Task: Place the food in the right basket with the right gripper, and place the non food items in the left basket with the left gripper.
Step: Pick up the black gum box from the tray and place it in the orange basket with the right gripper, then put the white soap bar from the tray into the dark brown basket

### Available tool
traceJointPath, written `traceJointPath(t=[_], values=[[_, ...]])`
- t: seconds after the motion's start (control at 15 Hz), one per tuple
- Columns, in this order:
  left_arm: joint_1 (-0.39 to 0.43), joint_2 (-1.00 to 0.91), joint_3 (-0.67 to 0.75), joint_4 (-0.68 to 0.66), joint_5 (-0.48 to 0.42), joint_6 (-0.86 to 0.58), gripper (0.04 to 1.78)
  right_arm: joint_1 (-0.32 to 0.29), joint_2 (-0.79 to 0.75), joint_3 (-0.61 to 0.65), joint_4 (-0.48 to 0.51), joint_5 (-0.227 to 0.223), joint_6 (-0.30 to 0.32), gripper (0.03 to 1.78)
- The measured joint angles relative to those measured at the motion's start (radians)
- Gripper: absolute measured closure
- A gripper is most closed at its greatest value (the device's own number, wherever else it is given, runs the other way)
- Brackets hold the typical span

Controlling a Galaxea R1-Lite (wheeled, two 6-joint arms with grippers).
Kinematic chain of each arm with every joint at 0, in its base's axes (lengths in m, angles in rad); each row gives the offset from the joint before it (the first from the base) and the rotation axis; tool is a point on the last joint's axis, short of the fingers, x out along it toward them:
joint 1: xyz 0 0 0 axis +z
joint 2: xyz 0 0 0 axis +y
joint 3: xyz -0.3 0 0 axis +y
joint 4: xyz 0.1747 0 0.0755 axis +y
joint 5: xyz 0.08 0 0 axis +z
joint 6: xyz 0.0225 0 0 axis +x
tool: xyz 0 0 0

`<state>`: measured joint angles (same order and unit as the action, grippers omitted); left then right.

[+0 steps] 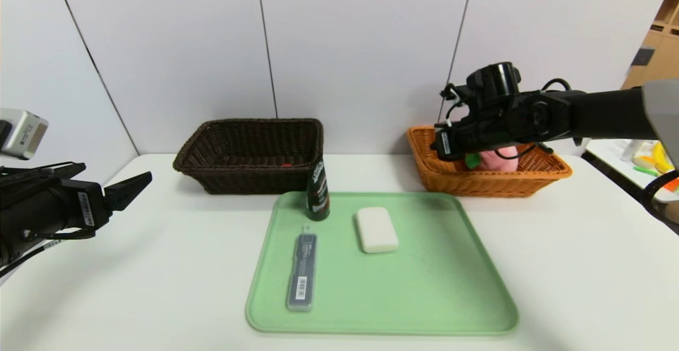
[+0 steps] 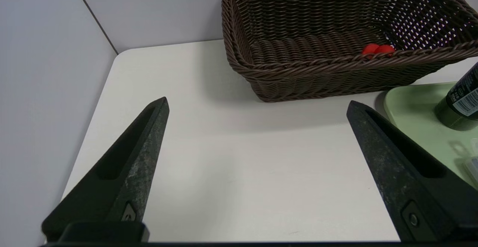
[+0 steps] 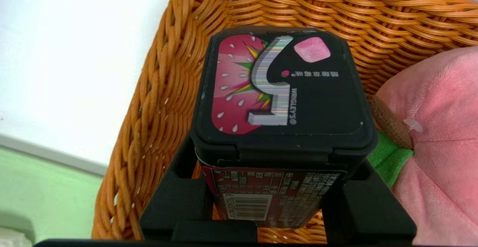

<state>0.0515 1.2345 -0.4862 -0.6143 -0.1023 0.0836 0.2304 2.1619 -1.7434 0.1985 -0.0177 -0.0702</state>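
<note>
My right gripper [image 1: 451, 147] hangs over the near-left corner of the orange basket [image 1: 493, 184] and is shut on a black gum box [image 3: 280, 86] with a pink strawberry label. A pink plush peach [image 3: 440, 135] lies in that basket beside the box. On the green tray [image 1: 424, 287] stand a dark green bottle [image 1: 318, 192], a white soap bar [image 1: 376, 229] and a flat black case [image 1: 302, 271]. My left gripper [image 1: 132, 186] is open and empty at the table's left side, short of the brown basket [image 1: 249, 181].
A small red item [image 2: 375, 49] lies in the brown basket [image 2: 317, 75]. Both baskets stand against the back wall, behind the tray. A side table with yellow and green items [image 1: 650, 163] is at the far right. The bottle [image 2: 461, 101] stands at the tray's far-left corner.
</note>
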Motion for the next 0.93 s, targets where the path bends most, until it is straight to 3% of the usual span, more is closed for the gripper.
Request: traceJointPath(t=[0.13,0.4,0.67,0.93], values=[[0.000,0.000,0.000,0.000,0.000,-0.001,0.13,0.000,0.008,-0.006,-0.001,0.000,0.008,1.00],[0.000,0.000,0.000,0.000,0.000,-0.001,0.13,0.001,0.014,-0.009,-0.029,-0.003,0.023,0.64],[0.000,0.003,0.000,0.000,0.001,-0.005,0.13,0.002,0.001,-0.006,-0.030,-0.038,0.024,0.42],[0.000,0.003,0.000,0.000,0.002,-0.007,0.13,0.017,-0.134,0.054,0.002,-0.044,0.031,0.30]])
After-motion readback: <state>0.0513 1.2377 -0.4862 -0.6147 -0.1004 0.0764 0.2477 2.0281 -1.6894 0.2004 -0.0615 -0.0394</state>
